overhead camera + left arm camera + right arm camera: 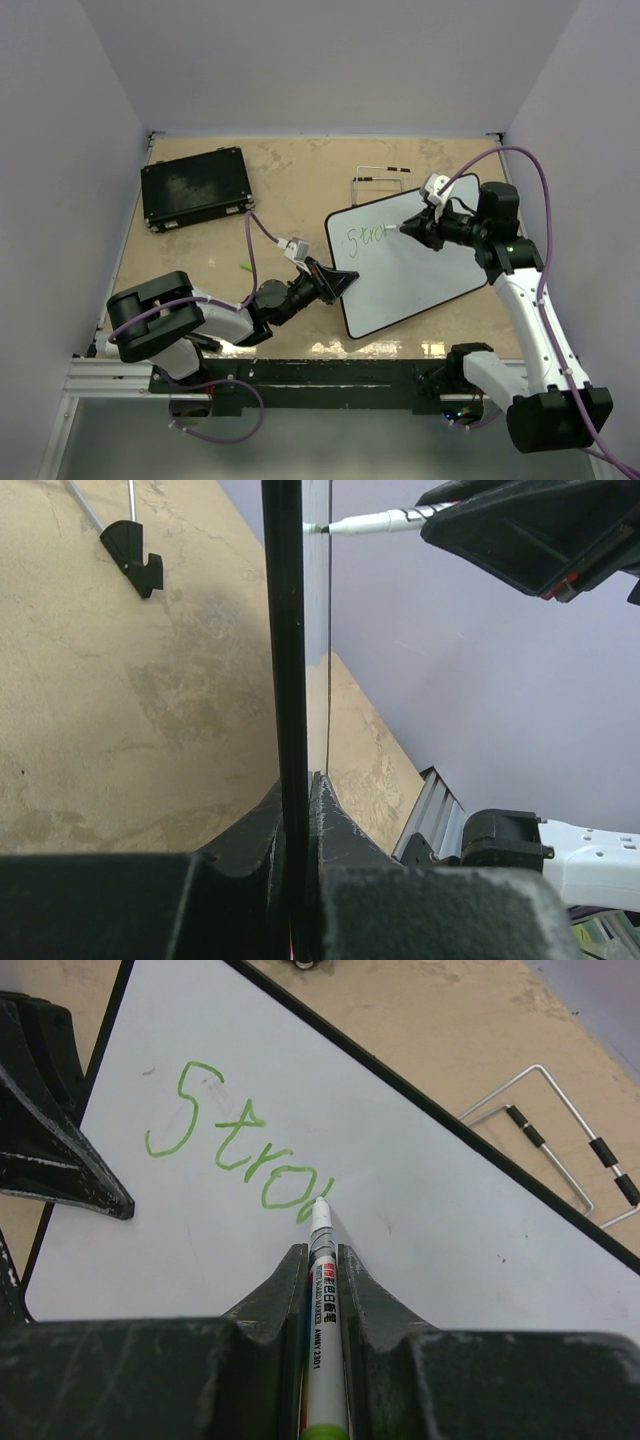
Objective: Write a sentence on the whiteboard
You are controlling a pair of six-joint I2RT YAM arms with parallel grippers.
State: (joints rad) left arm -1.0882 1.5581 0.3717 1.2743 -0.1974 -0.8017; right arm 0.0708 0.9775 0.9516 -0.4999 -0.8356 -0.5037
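Right fingers (268,1312) pinch marker (322,1295) on whiteboard (460,1225); mottled tan tabletop (290,180), lavender walls (320,60).

Wire stand (385,170) just beyond whiteboard (420,285).

Top view. A tan, mottled surface (290,190) fills the middle of the frame, enclosed by three plain pale-lavender panels: the back wall (320,60) across the top, and the left wall (60,150) and right wall (590,110) slanting down either side. A ribbed aluminium rail (105,378) borders the lower left edge. Lighting is even and diffuse, with faint glare on the surface at bottom centre.
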